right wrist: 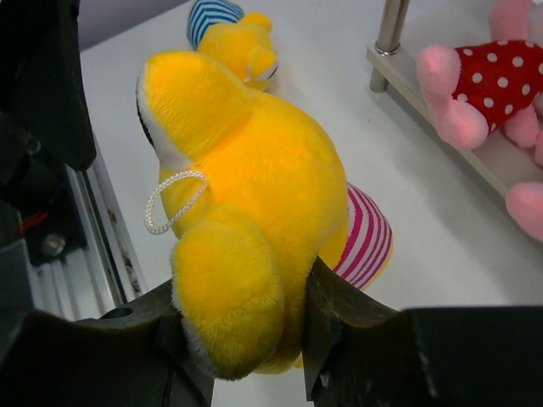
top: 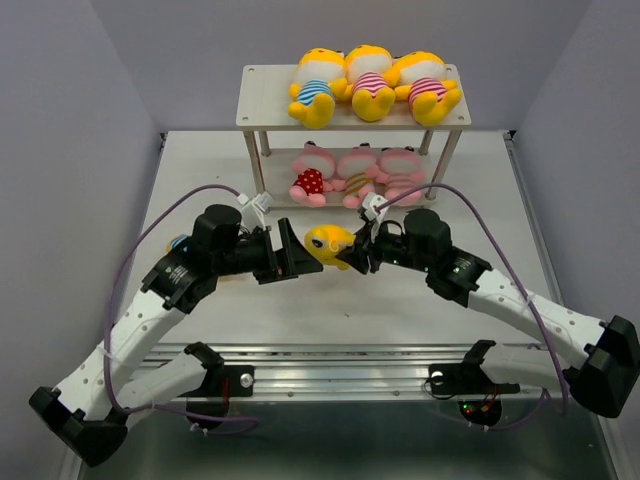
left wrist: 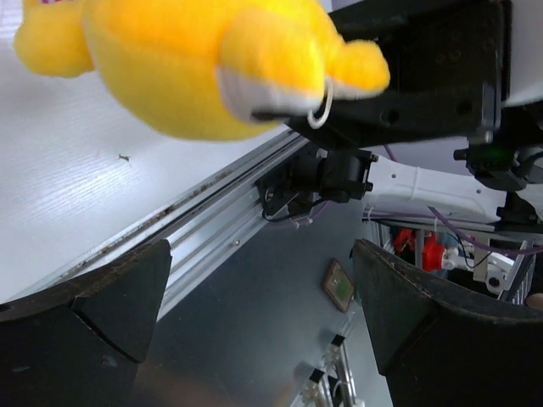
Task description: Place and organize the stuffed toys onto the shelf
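Closest in, the right fingers [right wrist: 339,315] are clenched on the big head of a yellow toy in a pink-striped shirt [right wrist: 246,178], which they hold over the white surface [top: 330,305]. The right wrist view shows a white cord loop [right wrist: 174,199] on the head and the striped body tucked behind it. The overhead view reduces all this to a yellow lump between the two arms. The left fingers [left wrist: 114,297] are spread wide and released, grasping nothing. In the left wrist view the toy sits above and just beyond them, apart from both pads, with the black housing of the right arm behind it. A second yellow toy in a blue-striped shirt [right wrist: 222,30] lies on the surface farther off; it is plain only in the right wrist view, and from above the left arm hides most of it. At the far side stands the shelf [top: 262,100]. Three pink toys [top: 357,175] sit in a row on its lower board, the leftmost in a red dotted outfit. Three yellow toys [top: 370,85] lie side by side on the top board, the left one blue-striped and the other two pink-striped.
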Available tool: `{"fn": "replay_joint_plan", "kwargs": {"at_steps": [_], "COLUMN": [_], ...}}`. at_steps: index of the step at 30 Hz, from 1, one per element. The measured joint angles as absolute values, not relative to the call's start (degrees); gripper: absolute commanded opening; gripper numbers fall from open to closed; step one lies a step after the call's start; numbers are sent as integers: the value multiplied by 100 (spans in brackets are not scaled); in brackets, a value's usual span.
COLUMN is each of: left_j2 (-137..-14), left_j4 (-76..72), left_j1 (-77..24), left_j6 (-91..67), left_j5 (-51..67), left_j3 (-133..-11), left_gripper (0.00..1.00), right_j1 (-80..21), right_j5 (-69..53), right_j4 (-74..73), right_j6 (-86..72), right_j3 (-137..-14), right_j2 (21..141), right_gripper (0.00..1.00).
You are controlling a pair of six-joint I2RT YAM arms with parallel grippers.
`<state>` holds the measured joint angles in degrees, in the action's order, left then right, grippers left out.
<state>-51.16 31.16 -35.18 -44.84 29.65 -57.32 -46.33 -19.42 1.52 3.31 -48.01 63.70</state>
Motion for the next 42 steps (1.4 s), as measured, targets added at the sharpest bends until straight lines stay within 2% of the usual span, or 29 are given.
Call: {"fn": "replay_joint_plan", "kwargs": {"at_steps": [5,9,17,23,26,32,33,36,37,38,39,41,42], "left_j2": [-4259,-3848,-4097,-4134,-4141,-4165,-4189,-4233,-4233,-4230,-4215,-4178,-4150], "left_j4": [2703,2322,1428,1039,862,373,211,12,-19,-47,-99,-143,-169], "left_j1": [-3518,-3520,-3518,-3518,-3518,-3518,-3518,-3518,-3518,-3520,-3518,-3516,-3518], "left_j6": [-4480,-4436,-4351,-4281,-4259,-4281,-4298,-4355,-4362,-4377,-4401,-4442,-4447], "left_j5": [2545,2467,2620,2624,2681,3037,3170,3441,3483,3546,3588,3621,3627], "left_j3": [-5317,-4797,-3828,-3760,-3747,-3603,-3544,-3433,-3422,-3420,-3417,-3415,-3413], "left_gripper": [99,99,99,99,94,77,70,59,50,46,33,20,9], "right_j1": [-4200,-3551,-3328,-3328,-3328,-3328,-3328,-3328,-3328,-3328,-3328,-3328,-3328], "right_j5": [-1758,-2294,-3658,-4261,-4423,-4595,-4591,-4560,-4547,-4530,-4523,-4499,-4491], "right_j4": [-3,-377,-600,-598,-600,-545,-537,-530,-517,-502,-484,-425,-408], "right_j6": [-1083,-1973,-3030,-3476,-3614,-3953,-4005,-4093,-4110,-4145,-4180,-4228,-4239], "right_j3": [-4801,-4998,-5749,-5955,-5955,-5953,-5953,-5953,-5953,-5953,-5953,-5953,-5953], "right_j2": [6038,6018,6038,6055,6108,6163,6163,6171,6178,6198,6226,6276,6302], "right_gripper": [13,14,17,18,18,18,18,19,19,19,20,30,33]}}
